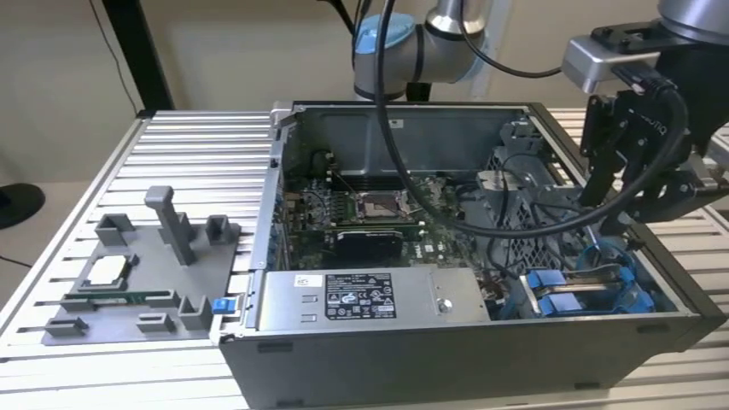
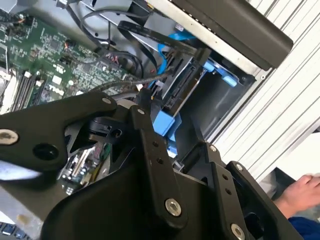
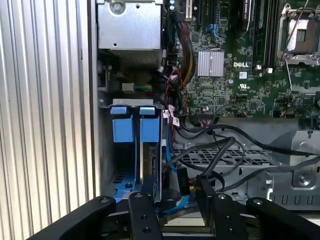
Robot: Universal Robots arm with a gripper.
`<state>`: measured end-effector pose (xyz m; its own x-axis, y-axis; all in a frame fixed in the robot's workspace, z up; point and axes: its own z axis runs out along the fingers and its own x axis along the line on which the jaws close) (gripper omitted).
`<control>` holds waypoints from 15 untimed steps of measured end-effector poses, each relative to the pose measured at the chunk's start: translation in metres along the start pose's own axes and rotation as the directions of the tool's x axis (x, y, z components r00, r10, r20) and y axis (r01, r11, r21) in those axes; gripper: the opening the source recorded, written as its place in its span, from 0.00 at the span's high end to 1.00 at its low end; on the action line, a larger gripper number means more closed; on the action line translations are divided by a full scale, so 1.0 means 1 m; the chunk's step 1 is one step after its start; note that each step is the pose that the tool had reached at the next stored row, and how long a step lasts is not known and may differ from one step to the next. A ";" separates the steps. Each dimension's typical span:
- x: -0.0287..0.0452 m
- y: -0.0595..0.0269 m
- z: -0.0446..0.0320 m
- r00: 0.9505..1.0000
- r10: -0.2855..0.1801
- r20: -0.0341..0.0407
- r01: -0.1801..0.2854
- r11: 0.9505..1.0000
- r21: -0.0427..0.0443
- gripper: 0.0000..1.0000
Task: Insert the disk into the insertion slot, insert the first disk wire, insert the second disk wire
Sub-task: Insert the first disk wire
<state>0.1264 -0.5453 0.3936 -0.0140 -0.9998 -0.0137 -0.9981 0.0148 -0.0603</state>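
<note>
An open computer case (image 1: 456, 359) lies on the ribbed metal table (image 1: 194, 137). The gripper (image 1: 638, 213) hangs over the corner of the case at the exterior view's right, just above the insertion slot (image 1: 575, 295) with its blue rails. In both wrist views, the disk (image 3: 150, 170) (image 2: 182, 92) stands on its thin edge inside the slot, held in its blue frame. It sits right under the gripper's black links, which hide its near end. The jaws are wide open, but it is not possible to tell if they touch the disk. Loose black wires (image 3: 215, 150) curl just beside the disk, over the grey metal cage. A grey box with a white sticker (image 1: 358, 299) sits next to the slot. A person's hand (image 2: 302, 190) shows beyond the table's edge.
</note>
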 end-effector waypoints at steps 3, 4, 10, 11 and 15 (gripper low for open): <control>-0.0016 0.0036 0.0034 1.000 0.000 0.001 0.000 1.000 0.001 0.00; -0.0016 0.0054 0.0036 1.000 0.000 0.001 0.000 1.000 0.001 0.00; -0.0016 0.0069 0.0020 0.999 -0.027 0.018 0.027 1.000 0.007 0.00; -0.0016 0.0069 0.0017 0.999 -0.031 0.024 0.031 0.999 0.009 0.00; -0.0004 0.0068 0.0015 0.998 -0.041 0.042 0.041 0.999 0.018 0.00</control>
<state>0.1197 -0.5447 0.3917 0.0299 -0.9981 -0.0533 -0.9966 -0.0257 -0.0783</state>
